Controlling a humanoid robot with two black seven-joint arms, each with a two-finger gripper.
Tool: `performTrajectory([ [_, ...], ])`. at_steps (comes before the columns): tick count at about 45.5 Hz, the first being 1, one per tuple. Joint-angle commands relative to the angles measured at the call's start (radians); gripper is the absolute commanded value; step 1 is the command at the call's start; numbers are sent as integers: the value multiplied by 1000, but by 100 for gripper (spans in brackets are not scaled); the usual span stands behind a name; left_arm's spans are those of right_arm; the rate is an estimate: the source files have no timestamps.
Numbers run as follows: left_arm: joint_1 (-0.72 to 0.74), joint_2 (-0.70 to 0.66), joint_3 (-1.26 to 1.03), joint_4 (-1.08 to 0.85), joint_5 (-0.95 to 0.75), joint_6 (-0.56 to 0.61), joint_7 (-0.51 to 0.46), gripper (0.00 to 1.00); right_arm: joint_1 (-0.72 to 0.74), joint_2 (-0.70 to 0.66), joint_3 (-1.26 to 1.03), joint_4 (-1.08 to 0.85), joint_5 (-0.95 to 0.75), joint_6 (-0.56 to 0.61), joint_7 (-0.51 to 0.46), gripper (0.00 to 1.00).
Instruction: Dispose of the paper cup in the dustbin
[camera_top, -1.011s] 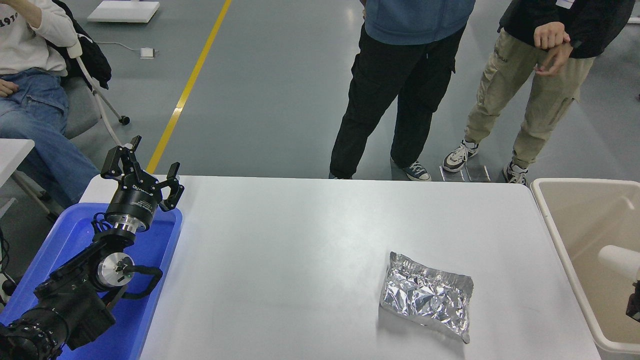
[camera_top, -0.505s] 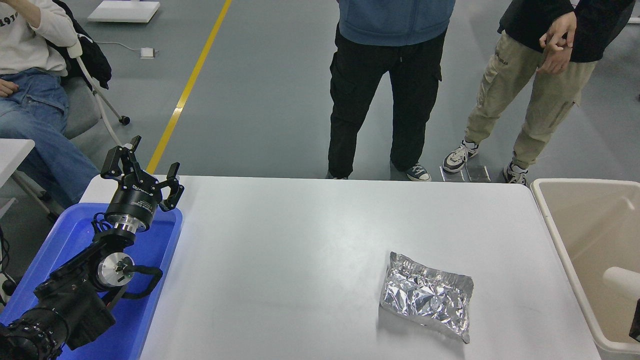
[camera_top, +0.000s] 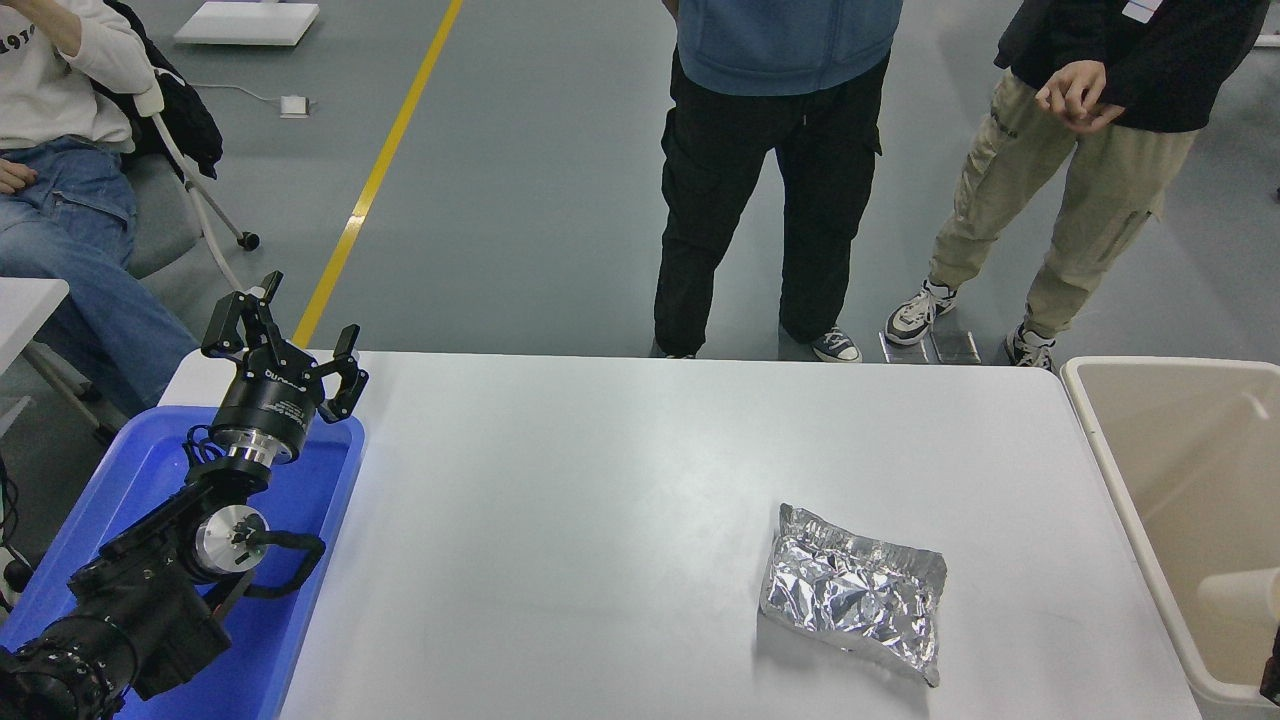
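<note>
The dustbin (camera_top: 1128, 520) is a beige plastic bin at the table's right edge, cut off by the picture's right side. The paper cup (camera_top: 1238, 595) shows as a pale tapered shape lying sideways low inside the bin, near the right edge. Only a dark sliver of my right arm (camera_top: 1274, 680) shows at the bottom right corner, just below the cup; whether it holds the cup cannot be seen. My left gripper (camera_top: 288, 332) is parked open and empty above the blue tray at the left.
A crinkled silver foil bag (camera_top: 852, 592) lies on the white table (camera_top: 600, 480), right of centre. A blue tray (camera_top: 300, 600) sits under the left arm. Two people stand at the far side; a third sits at the far left.
The paper cup and the sliver of my right arm have moved down the picture, lower inside the bin. The standing people have shifted. The left arm has not moved.
</note>
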Motion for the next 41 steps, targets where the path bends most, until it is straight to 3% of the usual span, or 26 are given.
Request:
performTrajectory([
  [1,0,0,0,0,0,0,0,100,-1,1,7,2,-1,6,0,100],
  [14,0,0,0,0,0,0,0,100,60,-2,13,10,1,37,0,100],
  [26,0,0,0,0,0,0,0,100,136,-48,129,10,1,236,3,100],
  [41,0,0,0,0,0,0,0,100,258,-82,134,16,1,615,32,100],
])
